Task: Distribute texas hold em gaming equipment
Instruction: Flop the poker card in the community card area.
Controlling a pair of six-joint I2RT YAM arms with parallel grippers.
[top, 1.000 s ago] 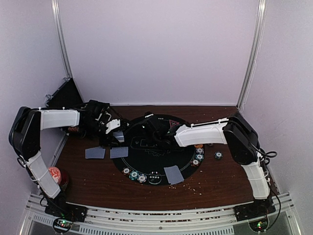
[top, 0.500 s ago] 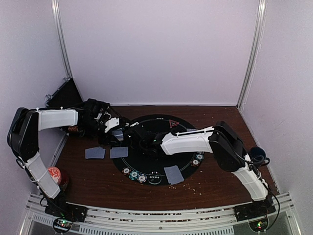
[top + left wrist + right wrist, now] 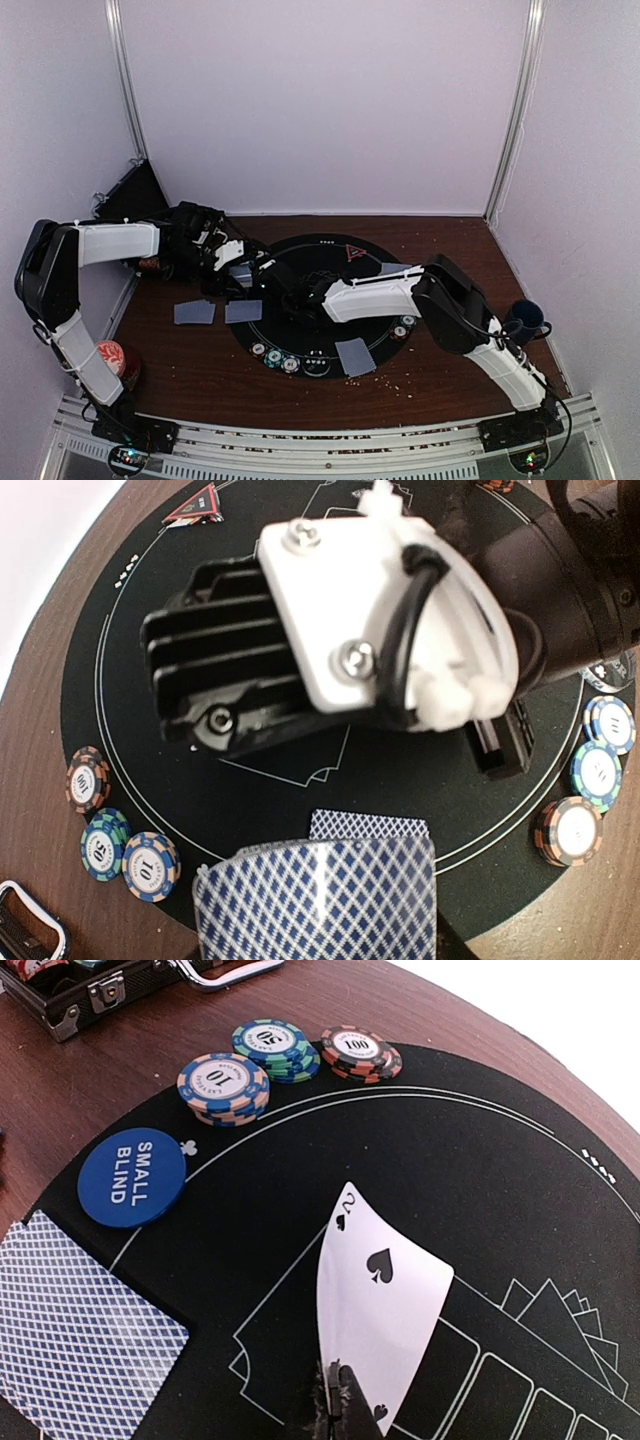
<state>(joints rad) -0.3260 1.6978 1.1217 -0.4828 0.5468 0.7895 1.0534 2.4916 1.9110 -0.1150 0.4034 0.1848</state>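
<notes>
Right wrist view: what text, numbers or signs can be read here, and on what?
"SMALL BLIND": blue round button.
"10": blue-and-orange chip stack.
"50": green chip stack.
"100": red-and-black chip stack.
"2" with a spade: face-up card in the right gripper.
Small print round the chip faces: too small to read.

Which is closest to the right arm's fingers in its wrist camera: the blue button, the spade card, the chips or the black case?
1. Spade card, pinched in the fingers, just ahead.
2. Blue button, off to the left.
3. Chips, three stacks farther ahead.
4. Black case, far top-left corner.
</notes>
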